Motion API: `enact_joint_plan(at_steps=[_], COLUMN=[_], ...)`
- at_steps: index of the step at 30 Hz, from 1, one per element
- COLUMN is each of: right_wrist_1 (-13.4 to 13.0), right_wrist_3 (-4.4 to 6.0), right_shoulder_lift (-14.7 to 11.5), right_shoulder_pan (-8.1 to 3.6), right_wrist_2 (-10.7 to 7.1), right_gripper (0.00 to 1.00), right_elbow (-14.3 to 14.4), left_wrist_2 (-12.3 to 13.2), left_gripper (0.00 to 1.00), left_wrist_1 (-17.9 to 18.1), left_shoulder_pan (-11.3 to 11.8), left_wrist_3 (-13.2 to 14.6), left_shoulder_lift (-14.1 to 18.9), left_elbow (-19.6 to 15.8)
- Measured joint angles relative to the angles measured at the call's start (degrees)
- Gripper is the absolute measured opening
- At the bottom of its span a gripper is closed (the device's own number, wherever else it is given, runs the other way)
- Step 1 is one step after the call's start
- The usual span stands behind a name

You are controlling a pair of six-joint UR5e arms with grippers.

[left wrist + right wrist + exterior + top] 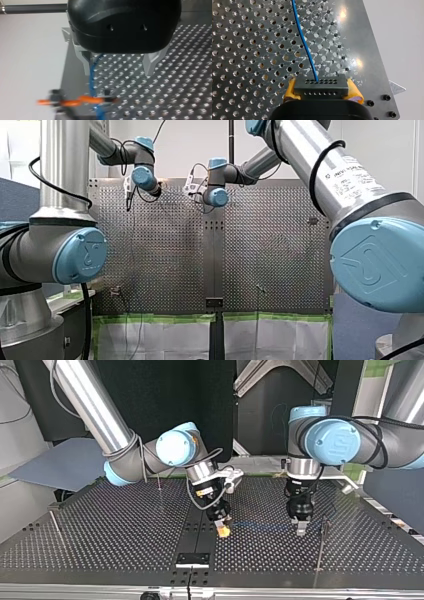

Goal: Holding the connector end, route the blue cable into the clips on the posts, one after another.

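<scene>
In the right wrist view my right gripper [322,93] is shut with its yellow pads [290,91] on a black connector block [321,86]. The blue cable [304,42] leaves the block and runs ahead over the perforated plate. In the top view my right gripper [222,529] hangs low near the table's middle, and the cable [260,524] stretches across to my left gripper [301,529]. The left wrist view shows my left gripper [118,67] open, metal fingers [151,63] wide apart. The cable [92,77] passes close by one finger, ungripped, toward the connector [107,96].
A thin post [324,535] stands just beside my left gripper in the top view. Other posts stand at that view's left edge [55,522] and at the back. A black bracket [193,559] lies on the table's centre seam.
</scene>
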Motion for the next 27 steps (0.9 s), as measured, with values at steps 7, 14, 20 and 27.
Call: enact_joint_plan(at_steps=[7, 14, 20, 27], right_wrist_1=[0.0, 0.0, 0.0, 0.0], right_wrist_3=[0.00, 0.00, 0.00, 0.00], right_shoulder_lift=[0.0, 0.0, 0.0, 0.0], right_shoulder_pan=[0.03, -0.03, -0.08, -0.10], right_wrist_2=[0.00, 0.00, 0.00, 0.00], right_gripper=[0.00, 0.00, 0.00, 0.00], right_elbow=[0.0, 0.0, 0.0, 0.0], left_wrist_2=[-0.4, -0.5, -0.5, -0.4], left_gripper=[1.00, 1.00, 1.00, 1.00], left_wrist_1=[-0.1, -0.1, -0.1, 0.0], left_shoulder_pan=[0.1, 0.4, 0.7, 1.2], left_wrist_3=[0.1, 0.1, 0.1, 0.1], left_shoulder_lift=[0.0, 0.0, 0.0, -0.1], left_elbow=[1.6, 1.7, 1.8, 1.8])
